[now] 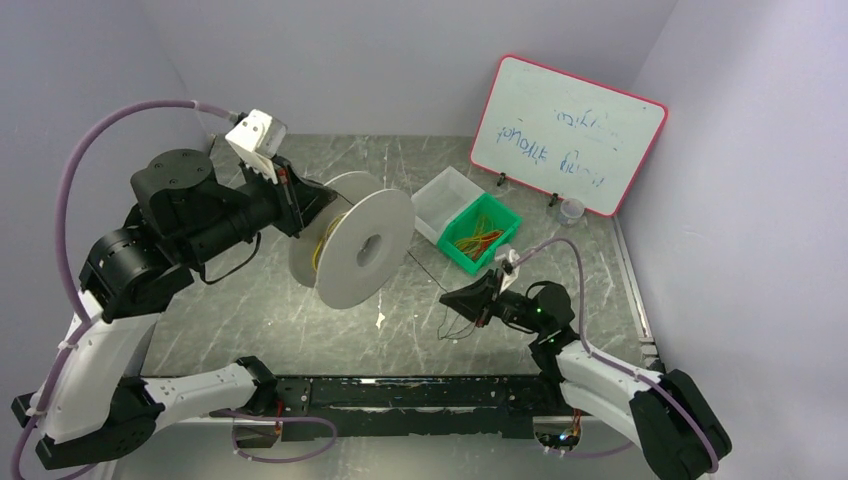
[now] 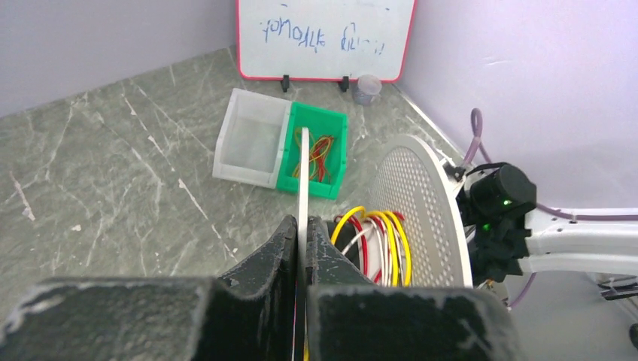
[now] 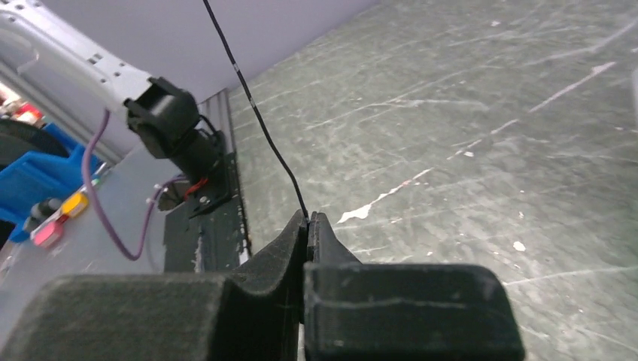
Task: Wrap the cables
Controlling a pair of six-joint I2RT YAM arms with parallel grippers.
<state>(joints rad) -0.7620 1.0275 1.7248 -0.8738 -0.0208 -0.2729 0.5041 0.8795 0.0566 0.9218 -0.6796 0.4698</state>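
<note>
Cables in yellow and red lie loose in the green bin at the back of the table in the overhead view, beside a clear bin. The left gripper holds a white spool up off the surface, and the right gripper sits low in front of it, with a thin black cable dangling from it. From the left wrist, the left gripper is closed tight on the thin edge of one spool flange; wound cables in yellow, red and white already circle the hub. From the right wrist, the right gripper is pinched shut on the black cable, which runs up and out of frame; I cannot tell there whether it reaches the spool. By my reading the job is partway through: several strands are wrapped, the black one is in hand, and the bundle in the bin is not yet wound.
</note>
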